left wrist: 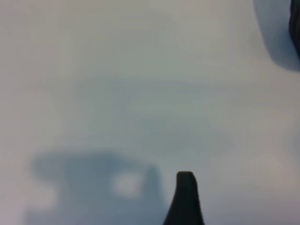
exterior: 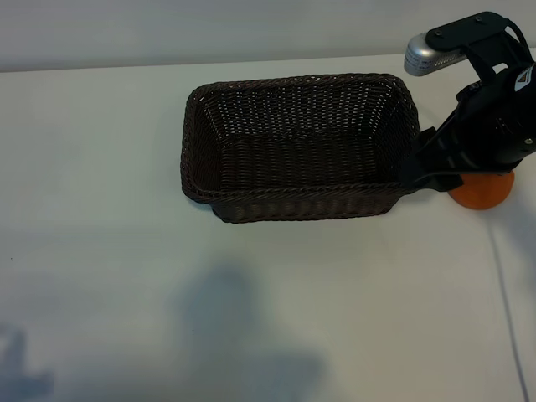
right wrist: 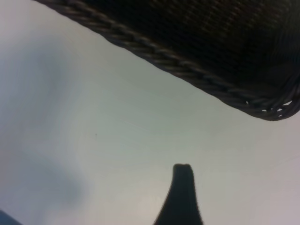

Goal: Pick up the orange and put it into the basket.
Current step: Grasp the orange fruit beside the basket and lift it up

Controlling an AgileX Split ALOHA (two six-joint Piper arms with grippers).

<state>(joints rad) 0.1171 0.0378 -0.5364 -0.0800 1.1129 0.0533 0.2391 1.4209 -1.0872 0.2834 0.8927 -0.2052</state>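
Right gripper (exterior: 427,177) wide open beside basket (exterior: 297,201), above orange (exterior: 481,191).

Nothing legible shows in any view — no words, brand names or numbers. The right arm (exterior: 490,117) bears one small light sticker near its wrist — its markings cannot be made out.

Pretty plain setup here: one big white table (exterior: 251,276) fills almost the whole overhead shot, smooth and matte. Along the far edge there's a pale grey wall (exterior: 209,29), a bit darker than the tabletop. Light is soft and comes from above, so a few blurry grey shadows (exterior: 243,335) land on the near part of the table. A thin grey line (exterior: 508,293) runs down the right side.
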